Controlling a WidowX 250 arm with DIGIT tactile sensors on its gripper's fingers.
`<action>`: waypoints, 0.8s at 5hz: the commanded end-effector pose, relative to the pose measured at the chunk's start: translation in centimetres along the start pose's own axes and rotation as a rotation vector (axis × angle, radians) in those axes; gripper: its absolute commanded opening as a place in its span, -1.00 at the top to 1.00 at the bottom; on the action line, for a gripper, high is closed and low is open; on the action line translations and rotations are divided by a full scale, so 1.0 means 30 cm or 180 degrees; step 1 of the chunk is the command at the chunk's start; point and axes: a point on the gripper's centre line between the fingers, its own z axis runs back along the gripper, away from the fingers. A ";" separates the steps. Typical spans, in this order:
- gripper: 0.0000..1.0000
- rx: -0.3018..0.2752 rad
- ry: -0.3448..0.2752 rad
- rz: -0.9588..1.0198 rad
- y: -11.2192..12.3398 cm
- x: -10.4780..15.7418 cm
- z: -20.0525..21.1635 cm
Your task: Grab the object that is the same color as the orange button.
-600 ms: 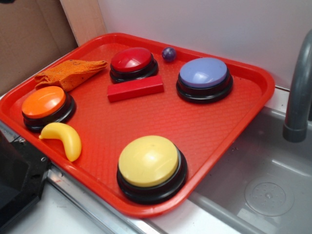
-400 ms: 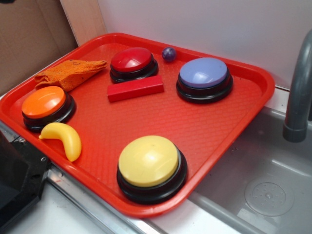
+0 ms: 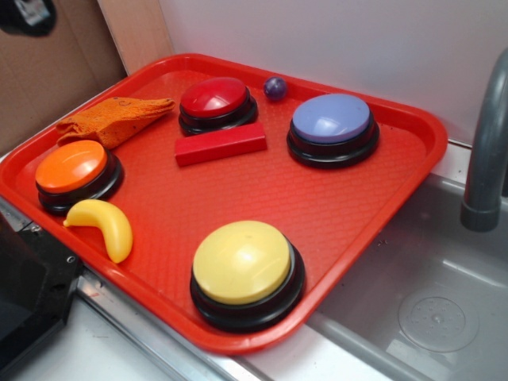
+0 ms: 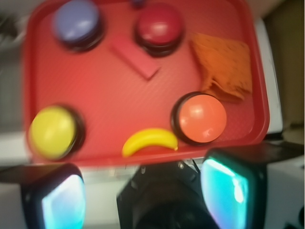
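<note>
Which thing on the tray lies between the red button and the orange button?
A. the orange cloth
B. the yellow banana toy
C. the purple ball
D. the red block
A: the orange cloth lies crumpled on the tray, between the red button and the orange button.

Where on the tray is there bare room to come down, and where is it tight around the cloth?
The widest bare stretch of the tray lies between the red block, purple button and yellow button. It is crowded at the orange cloth, hemmed by the orange button, the red button and the rim.
</note>
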 end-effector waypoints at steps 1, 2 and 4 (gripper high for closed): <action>-1.00 0.0084 -0.0467 0.1402 0.159 0.088 -0.157; -1.00 0.0154 -0.0580 0.2191 0.297 0.181 -0.261; -1.00 0.0398 -0.0931 0.3215 0.426 0.236 -0.371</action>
